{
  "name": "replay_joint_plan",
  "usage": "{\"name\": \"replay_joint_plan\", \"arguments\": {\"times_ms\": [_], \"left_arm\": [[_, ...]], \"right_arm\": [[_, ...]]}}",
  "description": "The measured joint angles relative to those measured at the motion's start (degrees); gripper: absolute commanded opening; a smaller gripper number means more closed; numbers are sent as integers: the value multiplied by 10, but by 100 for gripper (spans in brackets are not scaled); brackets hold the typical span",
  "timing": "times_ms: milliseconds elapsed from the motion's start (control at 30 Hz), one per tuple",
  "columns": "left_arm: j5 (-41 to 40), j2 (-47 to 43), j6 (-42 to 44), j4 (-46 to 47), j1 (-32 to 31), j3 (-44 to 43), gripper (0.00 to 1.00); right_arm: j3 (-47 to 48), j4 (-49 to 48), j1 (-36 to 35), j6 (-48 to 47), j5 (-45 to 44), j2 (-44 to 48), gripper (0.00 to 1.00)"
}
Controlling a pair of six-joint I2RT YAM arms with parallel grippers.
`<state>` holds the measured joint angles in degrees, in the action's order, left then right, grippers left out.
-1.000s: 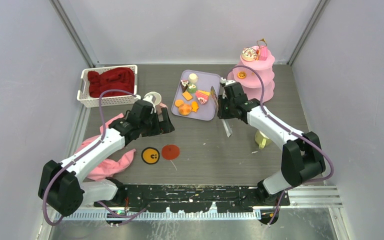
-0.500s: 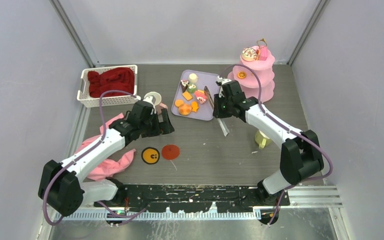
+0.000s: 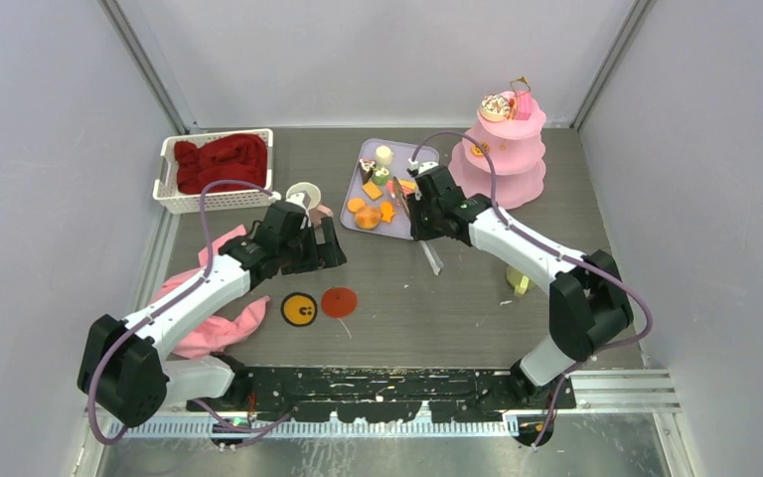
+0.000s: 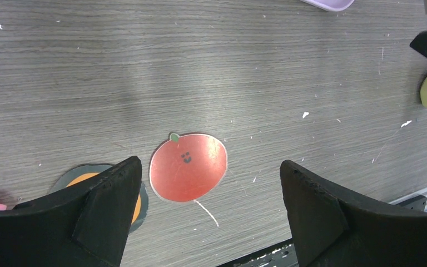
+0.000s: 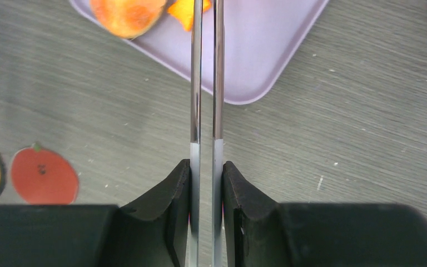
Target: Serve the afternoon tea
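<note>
Toy cakes and fruit pieces (image 3: 378,189) lie on a lavender tray (image 3: 412,221); more sit on a pink tiered stand (image 3: 502,149). My right gripper (image 3: 415,205) is shut on long metal tweezers (image 5: 196,83), whose tips reach over the tray (image 5: 267,50) near a pink-and-white cake piece. One cream mug (image 3: 303,193) stands left of the tray. Another mug (image 3: 519,282) lies on its side under the right arm. My left gripper (image 4: 208,164) hangs open and empty above a red coaster (image 4: 188,167), beside the pink cloth.
A white basket (image 3: 171,159) holding a red cloth is at the back left. A crumpled pink cloth (image 3: 214,313) lies under the left arm. An orange-and-black coaster (image 3: 299,309) and the red coaster (image 3: 338,301) lie near the front. Grey walls enclose the table.
My right gripper has carried the tweezers leftward, from beside the stand to over the tray's right edge. The left arm has stayed put.
</note>
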<state>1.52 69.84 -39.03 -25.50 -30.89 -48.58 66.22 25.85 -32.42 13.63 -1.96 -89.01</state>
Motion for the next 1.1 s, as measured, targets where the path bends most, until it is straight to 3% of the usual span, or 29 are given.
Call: {"name": "replay_joint_plan", "arguments": {"times_ms": [233, 367, 800, 1100], "left_arm": [[0, 0, 0, 0, 0, 2, 94], [0, 0, 0, 0, 0, 3, 94], [0, 0, 0, 0, 0, 7, 94], [0, 0, 0, 0, 0, 8, 94]], "right_arm": [[42, 31, -37, -12, -111, -39, 43], [57, 47, -63, -20, -168, -43, 47], [92, 64, -87, -37, -241, -90, 48], [126, 57, -63, -53, -273, -148, 45]]}}
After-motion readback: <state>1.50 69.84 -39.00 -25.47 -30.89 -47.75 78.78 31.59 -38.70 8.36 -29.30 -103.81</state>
